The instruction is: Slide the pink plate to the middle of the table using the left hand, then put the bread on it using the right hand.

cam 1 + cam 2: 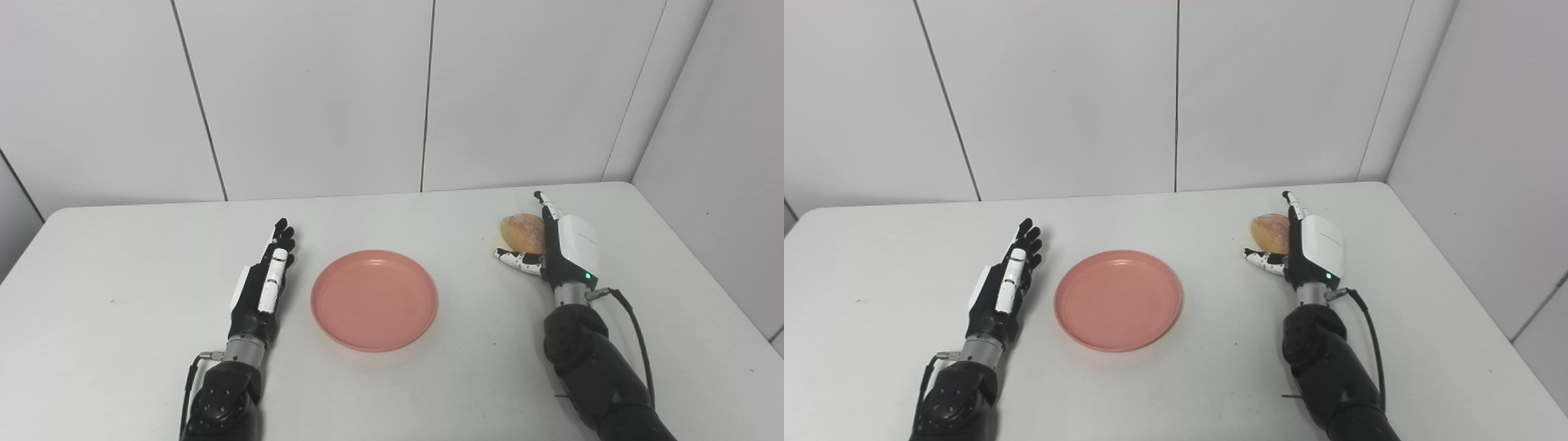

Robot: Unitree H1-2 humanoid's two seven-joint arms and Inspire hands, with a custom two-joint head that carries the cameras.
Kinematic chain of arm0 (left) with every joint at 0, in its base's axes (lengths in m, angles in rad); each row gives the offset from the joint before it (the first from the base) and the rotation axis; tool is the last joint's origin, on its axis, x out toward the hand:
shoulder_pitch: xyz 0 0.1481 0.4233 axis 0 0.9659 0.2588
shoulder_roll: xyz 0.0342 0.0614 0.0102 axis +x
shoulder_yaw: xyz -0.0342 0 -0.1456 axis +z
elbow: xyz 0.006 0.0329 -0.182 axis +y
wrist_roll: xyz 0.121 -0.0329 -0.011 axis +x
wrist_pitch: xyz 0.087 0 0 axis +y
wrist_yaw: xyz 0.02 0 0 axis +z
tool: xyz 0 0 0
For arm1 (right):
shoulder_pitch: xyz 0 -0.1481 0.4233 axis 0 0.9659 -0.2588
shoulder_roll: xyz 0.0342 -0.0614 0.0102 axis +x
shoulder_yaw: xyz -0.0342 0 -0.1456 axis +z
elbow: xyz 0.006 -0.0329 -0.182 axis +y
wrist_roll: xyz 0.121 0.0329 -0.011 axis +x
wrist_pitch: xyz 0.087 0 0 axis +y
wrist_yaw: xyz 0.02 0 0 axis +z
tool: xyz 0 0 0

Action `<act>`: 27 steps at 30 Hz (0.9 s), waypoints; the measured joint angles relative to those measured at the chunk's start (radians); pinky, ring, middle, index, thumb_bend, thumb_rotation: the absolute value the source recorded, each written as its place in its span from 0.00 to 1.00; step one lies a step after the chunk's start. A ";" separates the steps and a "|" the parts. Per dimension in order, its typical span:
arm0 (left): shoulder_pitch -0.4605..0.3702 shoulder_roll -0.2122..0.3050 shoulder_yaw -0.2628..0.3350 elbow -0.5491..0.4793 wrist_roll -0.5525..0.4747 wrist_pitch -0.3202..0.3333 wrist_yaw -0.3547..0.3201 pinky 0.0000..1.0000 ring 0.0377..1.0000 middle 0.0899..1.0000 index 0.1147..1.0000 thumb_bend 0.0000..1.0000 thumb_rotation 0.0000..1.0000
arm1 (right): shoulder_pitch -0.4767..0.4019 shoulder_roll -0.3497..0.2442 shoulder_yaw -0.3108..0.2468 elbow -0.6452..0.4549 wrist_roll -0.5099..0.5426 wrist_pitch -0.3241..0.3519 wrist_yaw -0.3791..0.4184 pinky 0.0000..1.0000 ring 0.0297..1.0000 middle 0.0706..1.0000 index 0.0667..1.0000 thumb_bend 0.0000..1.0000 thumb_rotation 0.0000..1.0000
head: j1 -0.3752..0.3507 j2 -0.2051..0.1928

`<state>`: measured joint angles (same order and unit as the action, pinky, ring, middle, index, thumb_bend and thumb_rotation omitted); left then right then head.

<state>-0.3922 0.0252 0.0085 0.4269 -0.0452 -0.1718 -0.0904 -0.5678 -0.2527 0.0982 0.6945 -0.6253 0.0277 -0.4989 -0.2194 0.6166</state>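
- Plate (374, 299): pink, round, shallow, raised rim, smooth matte look, likely plastic. Sits near table centre, empty. Judged light and stiff, and it should slide easily on the smooth white table (122, 343). A flat push at the rim would do better than a pinch.
- Left hand (264, 283): at the plate's 9 o'clock, just beside the rim and not touching it. Fingers straight, released, holding nothing.
- Bread (522, 231): small oval roll, golden-brown crust, paler floury patch on top. At about 2 o'clock from the plate, well apart from it.
- Right hand (554, 245): standing on edge at the bread's 3 o'clock, palm toward it, thumb reaching under the near side. Fingers are straight, not closed around the roll.
- Handling guess: bread is light, with a crisp crust over a soft crumb, so it dents if squeezed. Take it across the short axis, with gentle pressure.
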 measured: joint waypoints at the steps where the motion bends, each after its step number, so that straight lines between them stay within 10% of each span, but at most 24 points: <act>1: 0.000 0.000 0.000 0.000 0.000 0.001 0.000 1.00 1.00 1.00 1.00 0.49 1.00 | 0.000 0.000 0.000 0.000 0.005 0.000 0.000 0.62 0.73 0.81 0.81 0.54 0.16 | 0.000 0.000; 18: 0.001 -0.001 0.002 -0.003 0.000 0.008 -0.006 1.00 1.00 1.00 1.00 0.50 1.00 | -0.010 0.000 0.001 0.035 0.072 -0.033 -0.067 0.38 0.50 0.59 0.68 0.38 0.00 | 0.005 0.003; 27: 0.002 0.000 0.001 -0.004 0.000 0.018 -0.006 1.00 1.00 1.00 1.00 0.50 1.00 | -0.025 -0.001 0.000 0.067 0.085 -0.077 -0.105 0.39 0.47 0.53 0.64 0.46 0.00 | 0.009 0.003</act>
<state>-0.3903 0.0248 0.0092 0.4229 -0.0448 -0.1540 -0.0965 -0.5928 -0.2541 0.0986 0.7610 -0.5401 -0.0493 -0.6035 -0.2102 0.6197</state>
